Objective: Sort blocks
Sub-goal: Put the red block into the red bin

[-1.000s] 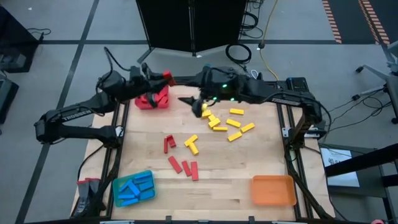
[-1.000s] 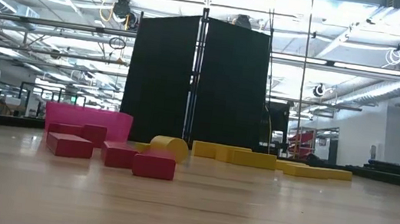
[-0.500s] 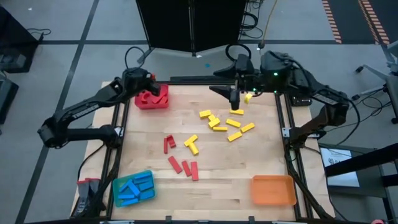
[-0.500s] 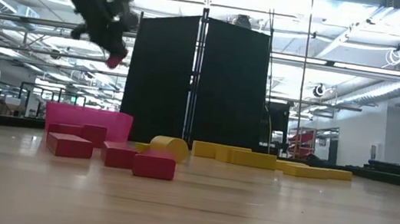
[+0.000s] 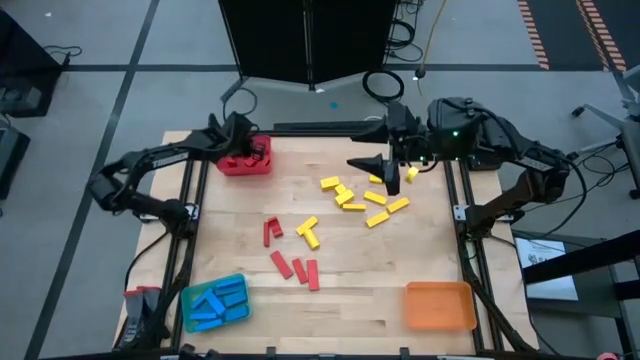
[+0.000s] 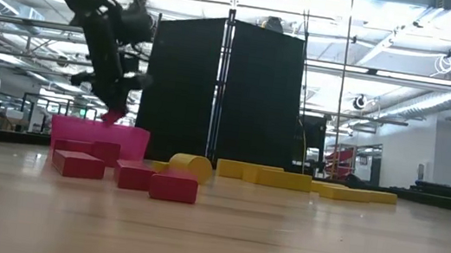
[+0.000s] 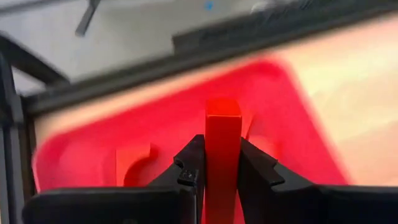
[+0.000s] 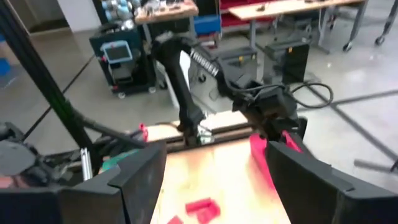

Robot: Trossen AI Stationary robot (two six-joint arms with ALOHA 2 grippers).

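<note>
L gripper [image 7: 222, 168]: jaws closed tight on a red block [image 7: 222, 146], held upright by its upper part so the free end leads. Gripper is seen poised over the red tray [image 5: 246, 158] at the far-left corner of the worktop [image 5: 380, 270]; in low view the block [image 6: 112, 115] hangs just above the tray rim [image 6: 101, 132]. Judged: block carried end-down so it can be dropped in among the red pieces already lying in the tray.

R gripper [image 5: 391, 176]: fingers spread wide, nothing seen between them. It is held above the far edge of the worktop, right of centre, high over the yellow blocks [image 5: 362, 200] scattered there. Judged: opened in readiness for a yellow pick; destination prob. the orange tray [image 5: 438, 305] at near-right corner, which holds no blocks so far.

Rest of task items: loose red blocks [image 5: 290, 255] lie mid-worktop, left of centre, w/ one yellow pair [image 5: 308, 232] beside them. Blue blocks are gathered in the blue tray [image 5: 214, 302] at near-left corner; none seen loose. Judged: blue done, red part done, yellow not begun.

Writing: white lettering is carried on the L arm's link [image 8: 204, 64] in R wrist view, reads approx. "TROSSEN"; partly blurred. No other labels legible.
</note>
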